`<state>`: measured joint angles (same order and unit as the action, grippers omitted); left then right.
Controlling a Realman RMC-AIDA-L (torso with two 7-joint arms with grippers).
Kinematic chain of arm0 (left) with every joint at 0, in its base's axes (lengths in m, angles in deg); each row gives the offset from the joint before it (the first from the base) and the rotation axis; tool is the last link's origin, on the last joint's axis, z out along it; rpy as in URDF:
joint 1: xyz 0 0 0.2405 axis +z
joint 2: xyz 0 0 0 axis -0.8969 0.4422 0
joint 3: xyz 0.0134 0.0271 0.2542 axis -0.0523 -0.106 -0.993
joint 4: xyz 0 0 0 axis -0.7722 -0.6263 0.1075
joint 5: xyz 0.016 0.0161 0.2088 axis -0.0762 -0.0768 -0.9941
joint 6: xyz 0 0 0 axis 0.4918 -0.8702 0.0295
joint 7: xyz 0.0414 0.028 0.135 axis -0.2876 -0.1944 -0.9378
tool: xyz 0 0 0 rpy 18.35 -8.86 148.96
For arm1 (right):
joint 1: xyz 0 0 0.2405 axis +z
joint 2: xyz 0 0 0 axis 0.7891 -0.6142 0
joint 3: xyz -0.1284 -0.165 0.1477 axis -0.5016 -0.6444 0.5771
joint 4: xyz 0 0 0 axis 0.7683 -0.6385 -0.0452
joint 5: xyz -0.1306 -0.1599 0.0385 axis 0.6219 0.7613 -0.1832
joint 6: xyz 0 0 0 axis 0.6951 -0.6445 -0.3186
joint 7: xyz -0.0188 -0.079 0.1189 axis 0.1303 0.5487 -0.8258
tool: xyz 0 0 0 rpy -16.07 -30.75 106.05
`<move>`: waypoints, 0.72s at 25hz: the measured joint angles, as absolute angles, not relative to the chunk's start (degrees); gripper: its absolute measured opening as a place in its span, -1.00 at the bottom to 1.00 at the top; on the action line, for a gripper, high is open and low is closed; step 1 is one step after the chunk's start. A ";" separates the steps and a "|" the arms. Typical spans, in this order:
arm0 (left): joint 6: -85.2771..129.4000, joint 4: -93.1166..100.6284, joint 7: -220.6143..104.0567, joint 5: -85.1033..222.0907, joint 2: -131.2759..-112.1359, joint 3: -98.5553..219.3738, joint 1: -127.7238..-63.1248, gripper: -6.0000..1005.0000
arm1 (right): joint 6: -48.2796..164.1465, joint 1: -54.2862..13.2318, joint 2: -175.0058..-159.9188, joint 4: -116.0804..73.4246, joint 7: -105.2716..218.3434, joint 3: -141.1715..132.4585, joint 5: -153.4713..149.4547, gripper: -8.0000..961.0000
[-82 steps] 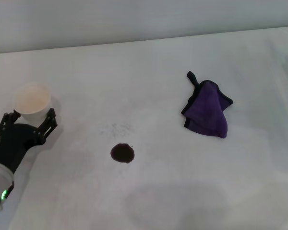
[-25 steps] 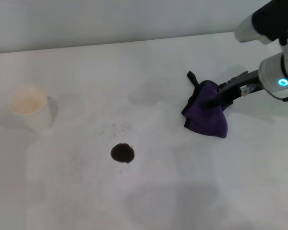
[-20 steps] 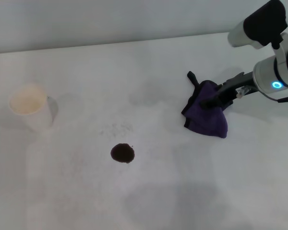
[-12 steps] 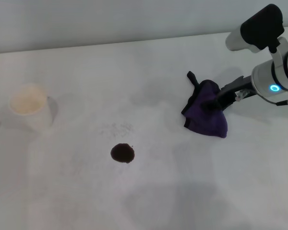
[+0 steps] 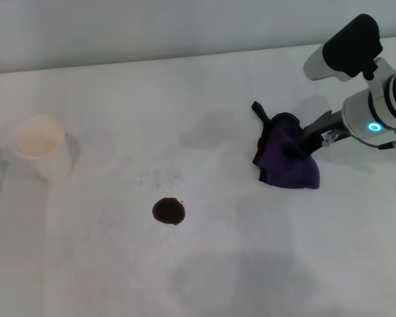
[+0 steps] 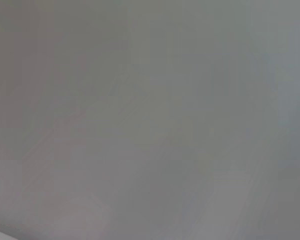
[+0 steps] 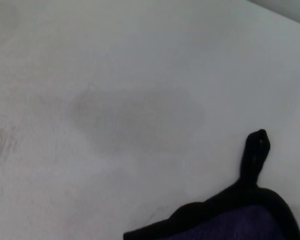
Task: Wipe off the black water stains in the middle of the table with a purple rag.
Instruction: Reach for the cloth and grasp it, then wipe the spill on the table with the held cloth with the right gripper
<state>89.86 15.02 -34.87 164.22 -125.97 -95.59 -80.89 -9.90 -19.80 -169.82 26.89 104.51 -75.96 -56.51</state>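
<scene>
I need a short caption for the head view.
Right gripper at the purple rag; dark stain unwiped.

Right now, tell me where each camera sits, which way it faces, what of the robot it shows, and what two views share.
Head view: on the robot's head, looking forward and down at the table, blot, cup and rag; the right gripper and its arm show at the rag.
Left wrist view: on the left wrist; only plain grey, nothing of the robot.
Right wrist view: on the right wrist, looking down over the table; no jaws show.
Shared: head and right wrist views both show the rag's black tail.
</scene>
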 joint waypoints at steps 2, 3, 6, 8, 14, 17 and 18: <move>90.04 14.98 -34.87 164.23 -125.97 -95.48 -80.91 0.75 | -9.88 -19.80 -169.84 26.93 104.53 -75.89 -56.48 -0.45; 90.13 14.97 -34.87 164.23 -125.97 -95.44 -80.88 0.75 | -9.90 -19.82 -169.86 27.06 104.52 -75.86 -56.54 -0.52; 90.26 14.85 -34.87 164.23 -125.97 -95.36 -80.83 0.75 | -10.59 -19.72 -169.89 27.56 104.50 -75.82 -56.93 -0.68; 90.28 14.80 -34.87 164.23 -125.97 -95.34 -80.89 0.75 | -12.04 -19.70 -169.97 28.74 105.14 -75.81 -57.81 -0.69; 90.30 14.80 -34.87 164.24 -125.97 -95.31 -80.93 0.75 | -21.34 -19.51 -170.21 32.74 111.02 -77.56 -68.59 -0.74; 90.30 14.78 -34.87 164.24 -125.97 -95.41 -80.92 0.75 | -23.50 -18.67 -170.34 32.70 113.42 -81.51 -72.78 -0.75; 90.30 14.76 -34.87 164.24 -125.97 -95.45 -80.91 0.75 | -23.36 -18.52 -170.42 32.56 114.51 -83.50 -74.52 -0.75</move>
<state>90.30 14.76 -34.87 164.24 -125.97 -95.45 -80.91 -23.36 -18.52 -170.42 32.56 114.51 -83.50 -74.52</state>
